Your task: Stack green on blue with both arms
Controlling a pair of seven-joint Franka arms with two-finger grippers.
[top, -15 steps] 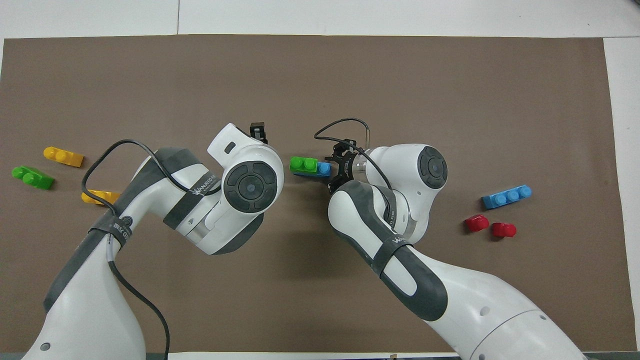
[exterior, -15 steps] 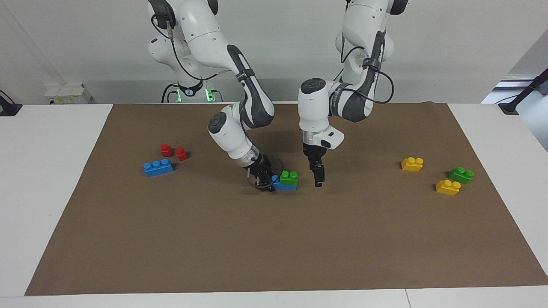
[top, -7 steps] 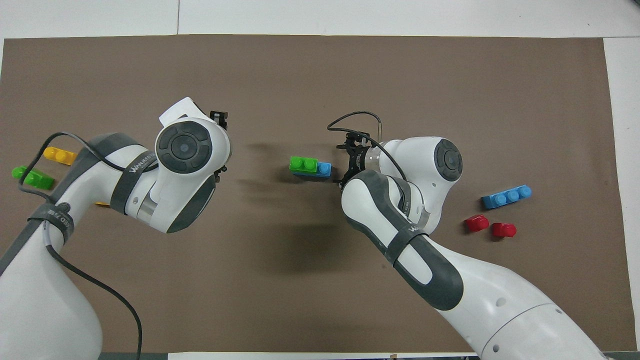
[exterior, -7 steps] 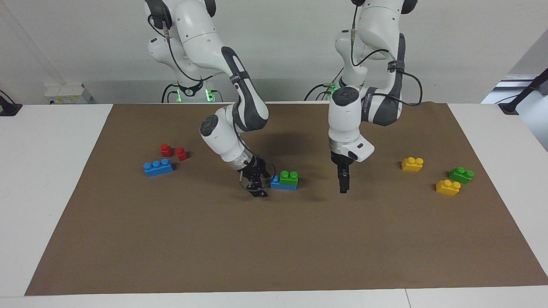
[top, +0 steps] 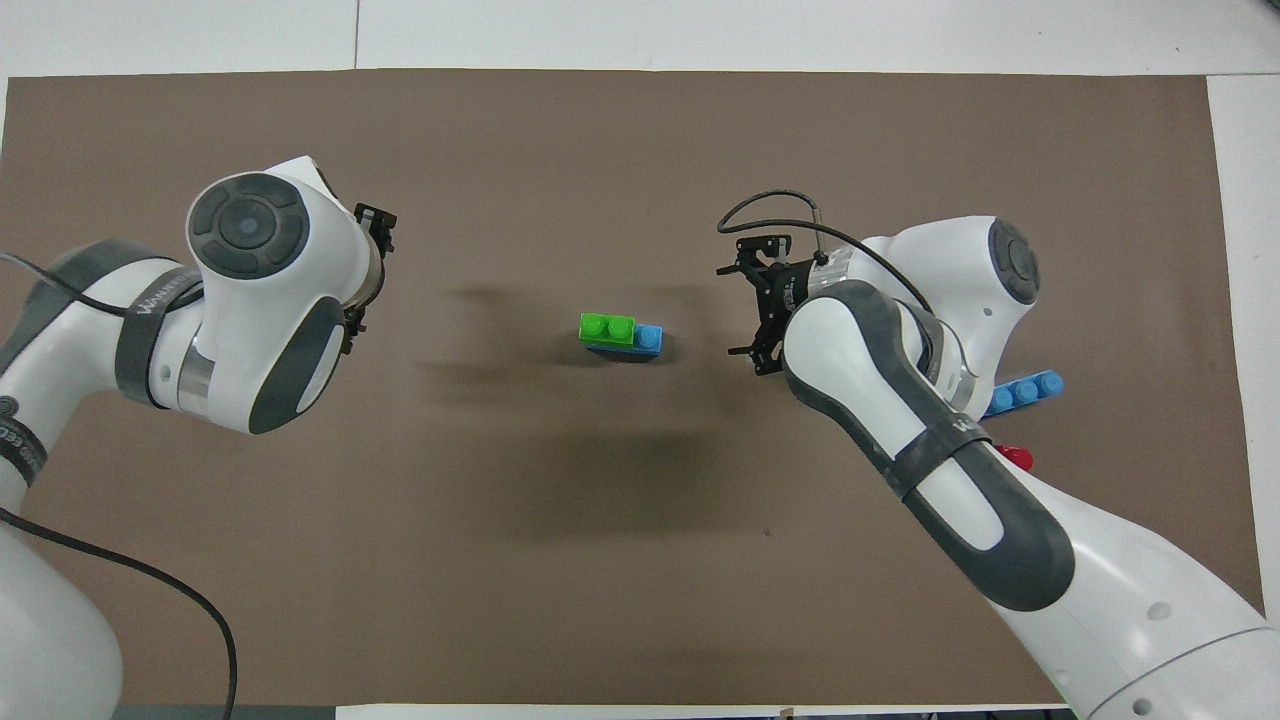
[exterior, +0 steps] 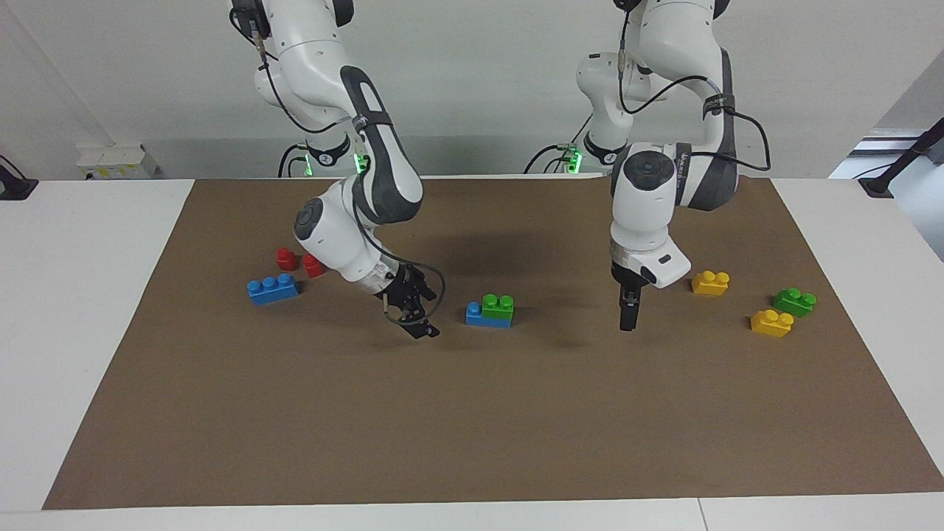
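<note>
White wall runs along the back of the room, and below it a white counter (exterior: 88, 310) carries a broad brown mat (exterior: 472, 428). Near the middle of the mat sits a green brick (exterior: 498, 303) pressed onto one end of a blue brick (exterior: 479, 317), so that a single blue stud shows at the end toward the right arm. Nothing touches this pair.

The right end effector (exterior: 417, 325) hangs tilted just above the mat, near the stacked pair on the right arm's side and clearly apart from it; its fingers are wide open. The left end effector (exterior: 627, 318) points straight down over bare mat between the stack and a yellow brick (exterior: 710, 282), holding nothing; its fingers are wide open.

Toward the right arm's end lie a second blue brick (exterior: 273, 288) and two small red bricks (exterior: 299, 261) just beside it, nearer to the robots. Toward the left arm's end lie a second green brick (exterior: 794, 302) and another yellow brick (exterior: 771, 322), close together.
</note>
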